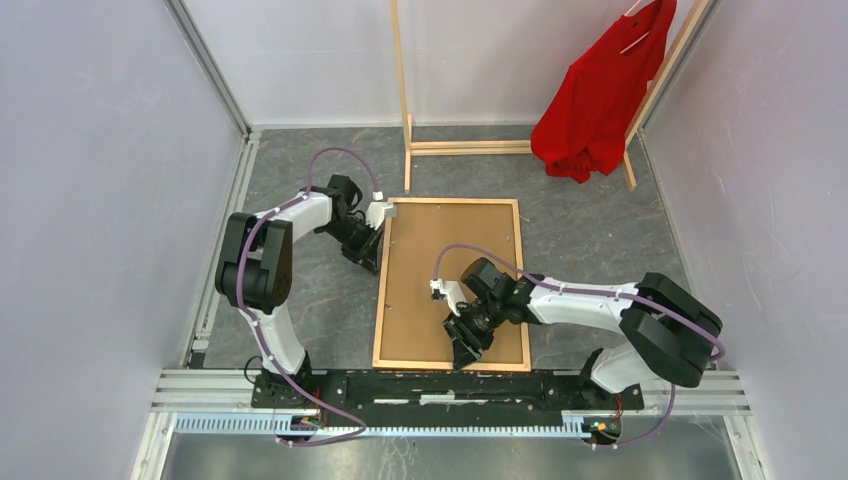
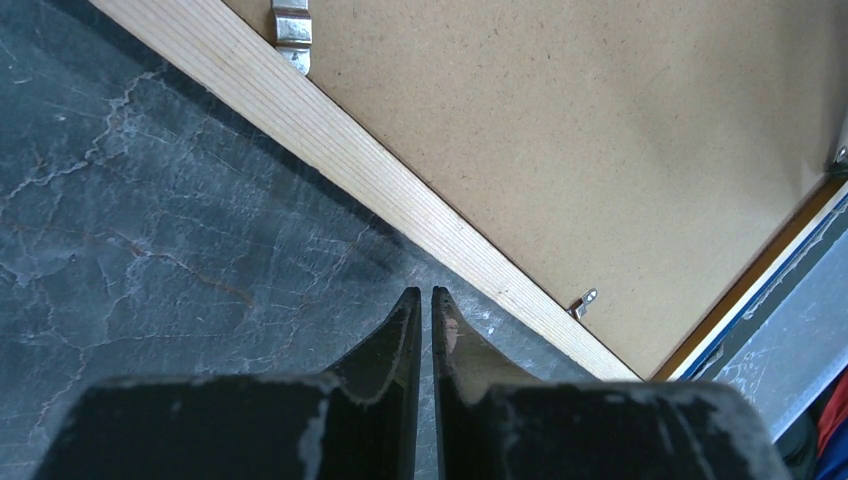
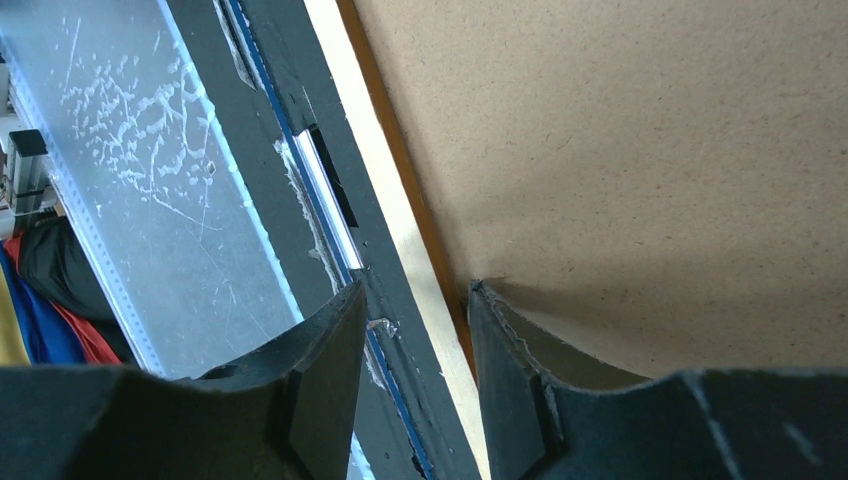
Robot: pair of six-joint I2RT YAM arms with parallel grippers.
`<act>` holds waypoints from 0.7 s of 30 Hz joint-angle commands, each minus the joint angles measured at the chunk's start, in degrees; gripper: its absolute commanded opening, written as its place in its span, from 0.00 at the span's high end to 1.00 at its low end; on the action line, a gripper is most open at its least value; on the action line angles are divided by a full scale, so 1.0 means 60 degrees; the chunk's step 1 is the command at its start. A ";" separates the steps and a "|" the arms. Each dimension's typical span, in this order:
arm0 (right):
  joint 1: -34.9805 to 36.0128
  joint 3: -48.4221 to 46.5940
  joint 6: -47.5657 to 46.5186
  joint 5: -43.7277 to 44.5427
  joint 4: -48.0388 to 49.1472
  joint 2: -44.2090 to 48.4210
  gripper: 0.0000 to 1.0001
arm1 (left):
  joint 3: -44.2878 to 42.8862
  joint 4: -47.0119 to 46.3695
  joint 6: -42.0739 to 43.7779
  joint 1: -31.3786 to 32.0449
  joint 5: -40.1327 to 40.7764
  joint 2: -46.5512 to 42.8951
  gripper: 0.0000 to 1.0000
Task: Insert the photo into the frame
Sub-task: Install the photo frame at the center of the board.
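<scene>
imo with the frame (image 1: pixel 452 201) face-down on the table (image 1: pixel 600 240), backing panel (image 1: pixel 440 250) in, photo not visible, left end effector (image 2: pixel 421 295) pinched shut on nothing and right end effector (image 3: pixel 415 290) half-open, empty, astride the near rail, a sloppy grab could skid the frame.

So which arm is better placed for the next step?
Right, probably: the right gripper is open astride the near strip of the thin orange-brown wooden frame, by the brown hardboard backing panel. The left gripper is shut, outside the frame.
</scene>
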State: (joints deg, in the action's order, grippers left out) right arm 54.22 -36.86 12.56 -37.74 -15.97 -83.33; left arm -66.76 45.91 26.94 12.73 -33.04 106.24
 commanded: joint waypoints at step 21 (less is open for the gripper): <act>-0.0446 -0.1237 -0.0001 0.0807 -0.0058 0.0402 0.32 | -0.0326 -0.0157 -0.0258 -0.0012 -0.0058 -0.0190 0.83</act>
State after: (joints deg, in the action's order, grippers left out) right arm 53.98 -39.27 10.41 -39.07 -18.70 -84.40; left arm -66.83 45.84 26.92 12.73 -33.04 106.24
